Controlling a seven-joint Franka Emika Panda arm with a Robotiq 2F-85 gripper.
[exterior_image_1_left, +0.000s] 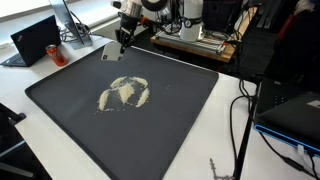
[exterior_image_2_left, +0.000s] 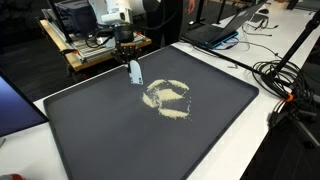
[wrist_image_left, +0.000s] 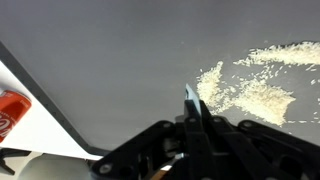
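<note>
Pinching a thin scraper (exterior_image_2_left: 135, 72), the claw (exterior_image_2_left: 132, 61) hangs by the mat (exterior_image_2_left: 90, 120) edge — grains (exterior_image_2_left: 168, 97) near, bare mat beyond

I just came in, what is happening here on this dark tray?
The robot arm's gripper is shut on a thin pale tool and holds it above the dark tray, close to one edge. Pale grains lie spread in a rough ring near the middle of the tray, apart from the tool. Whether the tool's tip touches the tray cannot be told.
</note>
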